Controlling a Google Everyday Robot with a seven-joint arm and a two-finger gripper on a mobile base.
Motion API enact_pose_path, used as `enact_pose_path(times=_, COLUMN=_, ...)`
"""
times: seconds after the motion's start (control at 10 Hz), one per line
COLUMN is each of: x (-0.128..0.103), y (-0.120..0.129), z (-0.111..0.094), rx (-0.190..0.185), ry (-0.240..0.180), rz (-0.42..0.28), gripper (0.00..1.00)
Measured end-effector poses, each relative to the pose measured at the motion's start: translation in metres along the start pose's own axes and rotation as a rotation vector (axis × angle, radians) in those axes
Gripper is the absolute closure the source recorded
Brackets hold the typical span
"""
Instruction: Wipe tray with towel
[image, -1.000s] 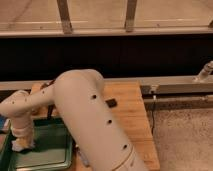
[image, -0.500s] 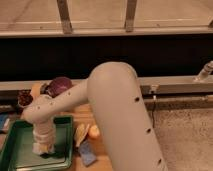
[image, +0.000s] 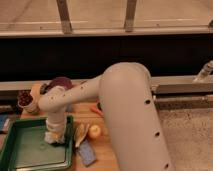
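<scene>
The gripper, jaws clenched on the towel, pressed at the tray's two o'clock corner; a stroke toward three o'clock risked overrunning the rim and striking the banana.
</scene>
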Motion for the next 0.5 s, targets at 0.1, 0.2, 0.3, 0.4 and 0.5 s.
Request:
enact_pose_path(times=0.1, x=-0.013, y=-0.006, z=-0.001, rx=-0.001, ry=-0.006, rz=-0.008, gripper=1.00)
enact_pose_path(times=0.2, x=-0.030, y=-0.010, z=-0.002, rx=-0.002, ry=-0.008, rz=-0.028, gripper=1.00)
enact_pose_path(times=0.3, x=-0.042, y=-0.010, z=-0.001, rx=-0.004, ry=-0.010, rz=-0.051, gripper=1.00)
enact_pose_path(times=0.4, x=-0.049, y=-0.006, z=-0.001, rx=-0.005, ry=-0.012, rz=-0.070, gripper=1.00)
enact_pose_path(times=0.5, x=-0.054, y=0.002, z=0.001, rx=-0.007, ry=-0.010, rz=-0.093, gripper=1.00)
